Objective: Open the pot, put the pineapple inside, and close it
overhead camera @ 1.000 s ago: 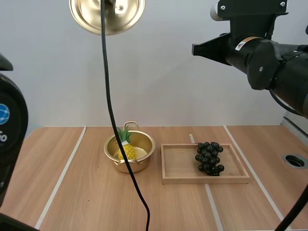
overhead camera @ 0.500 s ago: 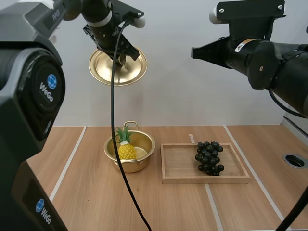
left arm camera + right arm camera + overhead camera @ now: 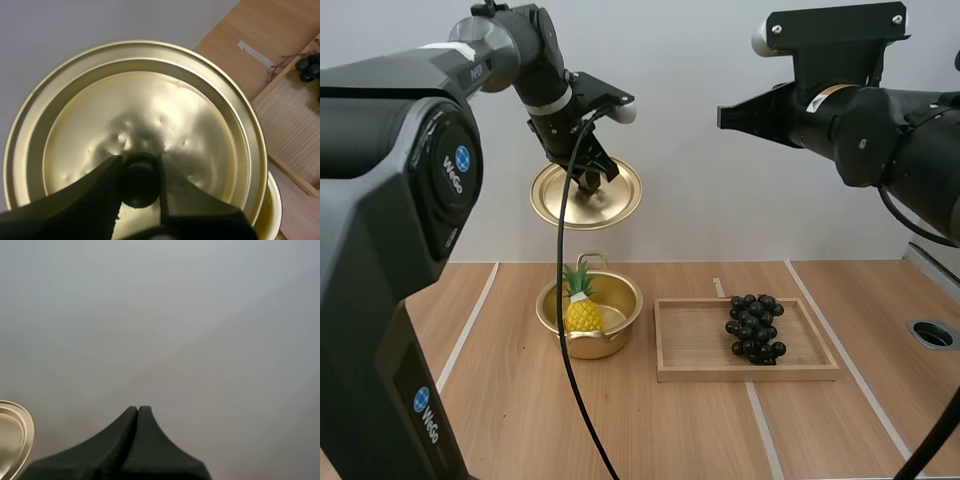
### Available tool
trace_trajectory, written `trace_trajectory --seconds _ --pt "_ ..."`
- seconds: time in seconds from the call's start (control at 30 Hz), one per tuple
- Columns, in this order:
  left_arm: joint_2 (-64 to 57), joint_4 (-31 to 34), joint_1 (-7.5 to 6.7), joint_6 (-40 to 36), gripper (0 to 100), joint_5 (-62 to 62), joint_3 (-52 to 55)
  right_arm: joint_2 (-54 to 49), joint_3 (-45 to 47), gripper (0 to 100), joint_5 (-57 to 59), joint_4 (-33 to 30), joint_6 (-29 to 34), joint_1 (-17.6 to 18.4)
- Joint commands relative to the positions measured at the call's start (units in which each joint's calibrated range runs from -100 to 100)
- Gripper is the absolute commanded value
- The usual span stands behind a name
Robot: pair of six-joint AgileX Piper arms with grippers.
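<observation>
Gold lid point(image 3: 616, 202) and pot point(image 3: 592, 346), yellow green-topped pineapple point(image 3: 583, 316), black grapes point(image 3: 753, 328), pale wood tray point(image 3: 695, 346).

You can read "WeGo" twice on the left arm point(image 3: 410, 230): once in white letters beside a round blue badge point(image 3: 466, 160) on the dark housing left of the lid point(image 3: 612, 206) and a little higher than it, and once more beside a second blue badge point(image 3: 420, 399) on the same arm's near segment, far below and left of the lid. A small white marking point(image 3: 475, 72) on the grey link up and left of the lid is too small for you to read, and the orange-and-white sticker point(image 3: 823, 93) on the right arm point(image 3: 890, 135), right of the lid, cannot be read either.
</observation>
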Motion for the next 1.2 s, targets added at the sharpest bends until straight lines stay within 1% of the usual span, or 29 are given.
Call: trace_trajectory --seconds 0.0,0.17,0.43,0.67,0.87,1.17 --pt "0.04 -0.7 -0.04 0.3 0 0.0 3.78 -0.7 -0.11 0 -0.05 -0.81 -0.15 -0.21" --pt "0.04 -1.07 -0.04 2.38 0 0.0 8.89 -0.7 -0.11 0 0.16 -0.81 -0.15 -0.21" --pt "0.94 -1.47 -0.04 2.81 0 0.0 9.76 -0.7 -0.11 0 1.97 -0.81 -0.15 -0.21" --pt "2.8 -6.37 -0.04 3.19 0 0.0 11.23 -0.7 -0.11 0 5.33 -0.81 -0.15 -0.21" --pt "3.79 -4.97 -0.04 3.38 0 0.0 14.31 -0.7 -0.11 0 5.51 -0.81 -0.15 -0.21" --pt "3.94 -4.62 -0.04 3.5 0 0.0 18.08 -0.7 -0.11 0 5.51 -0.81 -0.15 -0.21"
